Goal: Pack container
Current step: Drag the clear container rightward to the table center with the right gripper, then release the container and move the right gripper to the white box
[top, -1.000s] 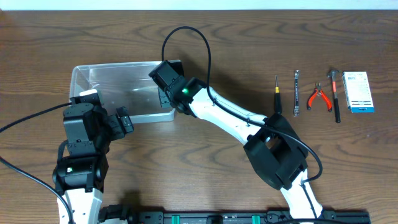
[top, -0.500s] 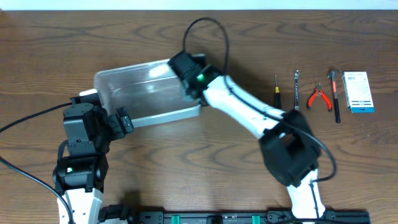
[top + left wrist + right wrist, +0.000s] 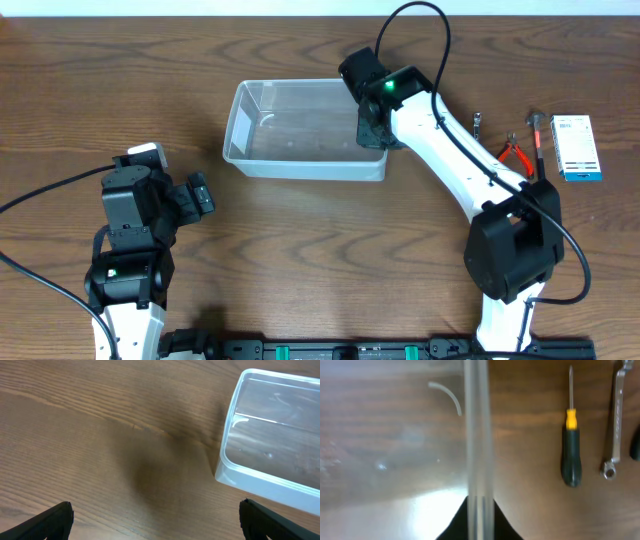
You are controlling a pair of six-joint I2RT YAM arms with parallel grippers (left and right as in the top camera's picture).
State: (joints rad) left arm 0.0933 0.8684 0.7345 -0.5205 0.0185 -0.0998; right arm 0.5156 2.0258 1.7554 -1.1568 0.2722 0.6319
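Observation:
The clear plastic container [image 3: 290, 135] sits empty at the table's upper middle. My right gripper [image 3: 374, 128] is shut on its right wall; in the right wrist view the wall [image 3: 478, 435] runs up between the two dark fingers [image 3: 479, 525]. My left gripper [image 3: 198, 193] is open and empty at the left, its finger tips at the bottom corners of the left wrist view [image 3: 160, 522], where the container's left end [image 3: 260, 467] shows at the right.
A black-and-yellow screwdriver [image 3: 570, 447] and a wrench [image 3: 616, 420] lie just right of the container. Red pliers [image 3: 514, 155], a hammer [image 3: 539, 150] and a white-and-blue box [image 3: 576, 146] lie at the far right.
My right gripper has dragged the container from the left side rightward across the table, toward the tools. The left arm has not moved.

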